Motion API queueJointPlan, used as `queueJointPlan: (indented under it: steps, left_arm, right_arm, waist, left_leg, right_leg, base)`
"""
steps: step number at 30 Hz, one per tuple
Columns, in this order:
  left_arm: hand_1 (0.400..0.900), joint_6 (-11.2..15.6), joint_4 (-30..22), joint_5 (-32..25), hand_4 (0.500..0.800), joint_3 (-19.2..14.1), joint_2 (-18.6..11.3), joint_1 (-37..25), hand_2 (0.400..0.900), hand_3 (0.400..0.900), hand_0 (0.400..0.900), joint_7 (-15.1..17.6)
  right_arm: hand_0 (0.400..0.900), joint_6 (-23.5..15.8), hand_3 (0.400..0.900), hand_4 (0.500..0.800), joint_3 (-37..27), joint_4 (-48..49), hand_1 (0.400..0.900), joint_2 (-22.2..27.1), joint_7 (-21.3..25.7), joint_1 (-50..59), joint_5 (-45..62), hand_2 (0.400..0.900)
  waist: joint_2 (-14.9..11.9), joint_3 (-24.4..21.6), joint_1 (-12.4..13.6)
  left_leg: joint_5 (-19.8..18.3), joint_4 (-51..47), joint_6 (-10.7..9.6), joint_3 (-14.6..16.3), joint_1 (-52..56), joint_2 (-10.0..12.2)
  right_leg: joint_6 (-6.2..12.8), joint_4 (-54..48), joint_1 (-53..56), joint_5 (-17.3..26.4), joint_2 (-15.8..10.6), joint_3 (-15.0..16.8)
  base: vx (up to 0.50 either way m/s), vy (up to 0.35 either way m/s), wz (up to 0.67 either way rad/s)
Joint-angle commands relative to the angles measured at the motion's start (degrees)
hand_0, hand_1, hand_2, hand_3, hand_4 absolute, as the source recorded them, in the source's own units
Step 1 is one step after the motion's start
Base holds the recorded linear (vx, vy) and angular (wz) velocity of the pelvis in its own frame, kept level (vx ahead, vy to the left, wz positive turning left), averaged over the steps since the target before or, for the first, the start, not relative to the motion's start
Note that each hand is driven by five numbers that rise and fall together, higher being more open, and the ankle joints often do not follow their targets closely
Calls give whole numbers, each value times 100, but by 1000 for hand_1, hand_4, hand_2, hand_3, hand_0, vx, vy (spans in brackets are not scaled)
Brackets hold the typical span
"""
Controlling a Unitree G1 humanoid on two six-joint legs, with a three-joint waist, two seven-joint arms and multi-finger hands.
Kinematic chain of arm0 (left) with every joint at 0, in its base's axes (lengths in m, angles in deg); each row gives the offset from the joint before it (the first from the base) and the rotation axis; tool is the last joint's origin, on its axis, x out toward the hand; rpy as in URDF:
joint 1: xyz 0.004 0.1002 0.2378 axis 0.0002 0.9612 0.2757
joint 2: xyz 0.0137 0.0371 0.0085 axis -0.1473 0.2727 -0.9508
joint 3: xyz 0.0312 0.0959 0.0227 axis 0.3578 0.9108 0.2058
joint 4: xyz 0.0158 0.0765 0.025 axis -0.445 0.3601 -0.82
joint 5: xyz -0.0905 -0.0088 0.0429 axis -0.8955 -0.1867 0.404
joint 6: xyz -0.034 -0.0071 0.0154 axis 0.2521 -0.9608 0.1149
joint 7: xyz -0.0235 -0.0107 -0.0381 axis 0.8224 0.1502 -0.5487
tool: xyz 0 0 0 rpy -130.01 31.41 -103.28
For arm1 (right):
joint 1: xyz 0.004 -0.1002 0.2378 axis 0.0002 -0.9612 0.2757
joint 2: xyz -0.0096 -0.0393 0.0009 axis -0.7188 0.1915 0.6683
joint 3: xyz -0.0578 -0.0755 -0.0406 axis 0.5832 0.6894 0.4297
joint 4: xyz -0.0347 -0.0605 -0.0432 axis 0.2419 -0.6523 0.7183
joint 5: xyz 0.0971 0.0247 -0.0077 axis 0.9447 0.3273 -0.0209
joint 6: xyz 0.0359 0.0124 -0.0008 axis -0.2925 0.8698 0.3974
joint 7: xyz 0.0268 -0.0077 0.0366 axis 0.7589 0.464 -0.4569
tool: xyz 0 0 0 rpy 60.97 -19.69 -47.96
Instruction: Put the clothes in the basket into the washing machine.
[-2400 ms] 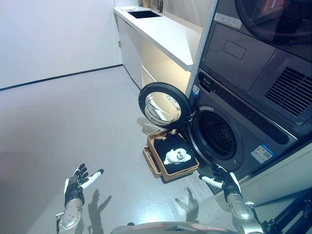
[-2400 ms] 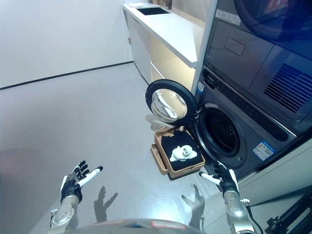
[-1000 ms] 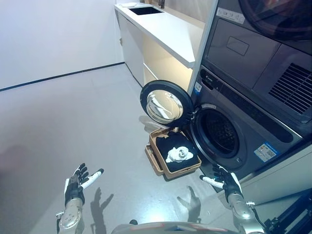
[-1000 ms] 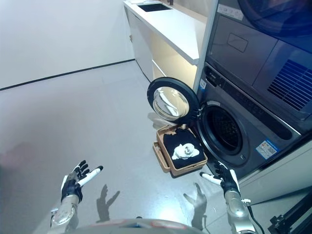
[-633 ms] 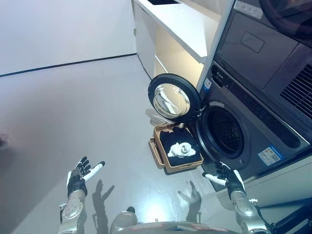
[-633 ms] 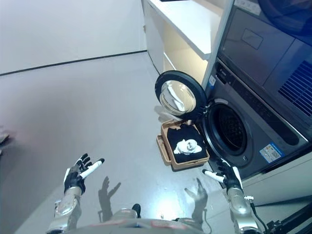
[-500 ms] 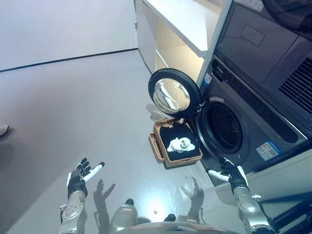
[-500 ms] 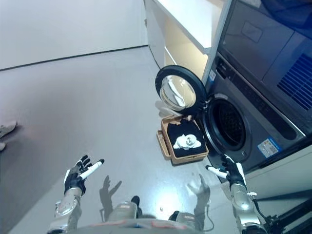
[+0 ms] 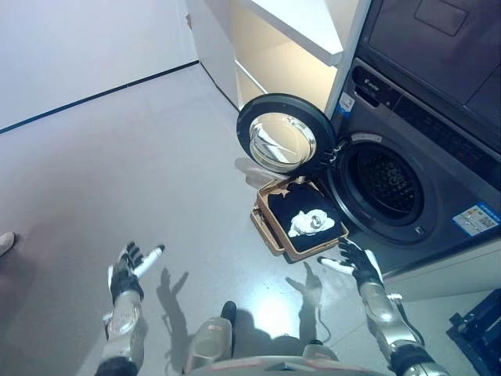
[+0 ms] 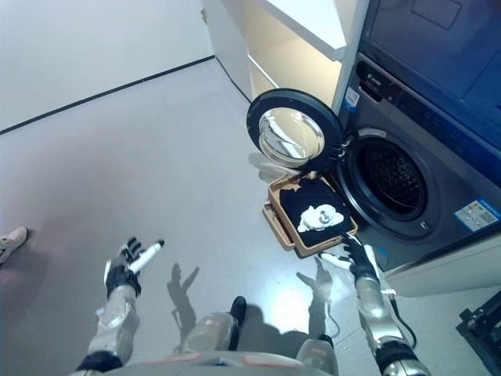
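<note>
A tan basket (image 9: 275,235) stands on the grey floor in front of the washing machine (image 9: 438,168). It holds a dark garment (image 9: 296,205) with a white garment (image 9: 311,223) on top. The machine's round door (image 9: 283,141) stands open to the left and the drum opening (image 9: 387,186) is dark. My left hand (image 9: 127,272) is open, held above the floor far to the basket's left. My right hand (image 9: 354,262) is open, just right of the basket's near corner and apart from it.
A white counter with lit shelves (image 9: 290,39) stands left of the machine. A second appliance (image 9: 446,35) is stacked above the washer. A person's shoe (image 10: 9,243) shows at the far left edge. A dark frame (image 9: 477,337) stands at the lower right.
The camera has tilted down and come closer, so the whole scene has shifted. Both hands stay open and hold nothing. The basket and clothes have not moved.
</note>
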Motion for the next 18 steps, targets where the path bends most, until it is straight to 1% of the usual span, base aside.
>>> queueJointPlan:
  steps: [1,3,4,6,7,8,9,10,11,12,13,14,15,16,17,18]
  left_arm:
    - [900,573,-280,-104,800,-224,-673,-37,900,900,900,342]
    - [900,607,-229,-157,800,-254,-723,-152,900,900,900,400]
    - [900,604,-317,-205,800,-259,-738,-245,900,900,900,459]
    - [900,593,-258,-185,800,-221,-760,-318,900,900,900,500]
    - [900,594,-243,-117,800,-178,-775,-406,900,900,900,541]
    - [900,596,-324,-49,800,-143,-758,-393,900,900,900,547]
    - [900,595,-327,-47,800,-142,-757,-390,900,900,900,549]
    - [900,585,-416,-30,800,-105,-710,-329,900,900,900,550]
    - [900,584,-417,-30,800,-105,-710,-327,900,900,900,550]
    - [900,573,-398,-39,800,-69,-667,-316,900,900,900,563]
    - [900,559,-395,-29,800,-39,-651,-279,900,900,900,544]
    - [900,559,-395,-29,800,-38,-652,-278,900,900,900,544]
    - [900,534,-396,8,800,0,-636,-229,900,900,900,506]
    - [900,534,-396,8,800,0,-635,-228,900,900,900,505]
    - [900,517,-455,6,800,14,-622,-164,900,900,900,436]
    - [900,515,-458,7,800,13,-620,-161,900,900,900,436]
  right_arm:
    - [900,-320,900,800,-23,262,900,188,232,423,86,900]
    - [900,-325,900,800,-9,317,900,183,242,425,104,900]
    - [900,-339,900,800,-38,352,900,201,300,408,115,900]
    - [900,-346,900,800,-46,396,900,215,326,415,136,900]
    - [900,-349,900,800,-85,441,900,234,336,405,161,900]
    - [900,-379,900,800,-158,620,900,288,366,328,169,900]
    - [900,-377,900,800,-159,623,900,288,366,324,169,900]
    - [900,-395,900,800,-245,685,900,324,414,309,195,900]
    - [900,-395,900,800,-246,686,900,324,414,307,196,900]
    - [900,-400,900,800,-273,670,900,306,450,322,239,900]
    - [900,-398,900,800,-268,642,900,296,460,342,243,900]
    - [900,-399,900,800,-268,641,900,296,460,342,244,900]
    - [900,-385,900,800,-258,616,900,320,449,337,237,900]
    - [900,-385,900,800,-258,616,900,321,449,336,237,900]
    - [900,-379,900,800,-279,569,900,344,423,300,265,900]
    - [900,-379,900,800,-278,569,900,346,422,299,266,900]
  waist:
    - [-108,-299,32]
    - [-158,-273,17]
    - [-236,-255,8]
    - [-281,-248,-31]
    - [-322,-229,-70]
    - [-387,-213,-122]
    - [-387,-221,-131]
    - [-461,-265,-152]
    - [-463,-268,-160]
    - [-515,-278,-172]
    - [-530,-291,-172]
    - [-534,-293,-163]
    - [-508,-308,-189]
    - [-511,-312,-175]
    - [-386,-267,-252]
    - [-392,-271,-233]
  left_leg:
    - [772,-345,-322,-658,-854,503]
    - [785,-355,-324,-676,-949,497]
    - [818,-373,-344,-714,-1088,511]
    - [834,-384,-361,-727,-1144,505]
    - [827,-372,-373,-704,-1191,492]
    - [824,-268,-418,-546,-1328,480]
    - [818,-256,-417,-555,-1341,473]
    - [698,-74,-381,-423,-1433,397]
    - [686,-55,-377,-428,-1444,388]
    - [494,171,-295,-314,-1473,290]
    - [383,230,-215,-264,-1460,217]
    - [377,237,-210,-252,-1463,217]
    - [219,288,-56,-185,-1404,44]
    - [214,291,-53,-171,-1407,48]
    - [82,267,175,-159,-1215,-167]
    - [76,274,178,-137,-1221,-164]
  right_leg:
    - [555,-439,634,523,-26,-202]
    - [563,-513,613,546,-5,-208]
    - [566,-652,645,499,14,-316]
    - [564,-684,665,507,27,-371]
    - [574,-698,683,561,33,-416]
    - [597,-781,751,700,3,-561]
    - [599,-790,754,702,1,-573]
    - [641,-887,862,985,-139,-735]
    - [645,-900,871,989,-144,-744]
    - [637,-859,874,1410,-305,-744]
    - [628,-814,828,1758,-409,-694]
    - [632,-824,826,1765,-414,-684]
    - [539,-606,679,2367,-546,-513]
    - [541,-600,665,2368,-548,-495]
    - [355,92,264,2838,-636,-272]
    - [359,123,230,2826,-639,-238]
  base:
    - [18,30,16]
    - [9,16,15]
    - [50,27,30]
    - [49,27,32]
    - [52,65,48]
    - [53,67,48]
    - [91,149,46]
    - [64,107,18]
    - [121,231,18]
    - [94,211,-2]
    - [93,211,-5]
    - [98,277,-7]
    - [65,196,-5]
    - [122,471,-4]
    - [57,281,-6]
    - [95,587,-4]
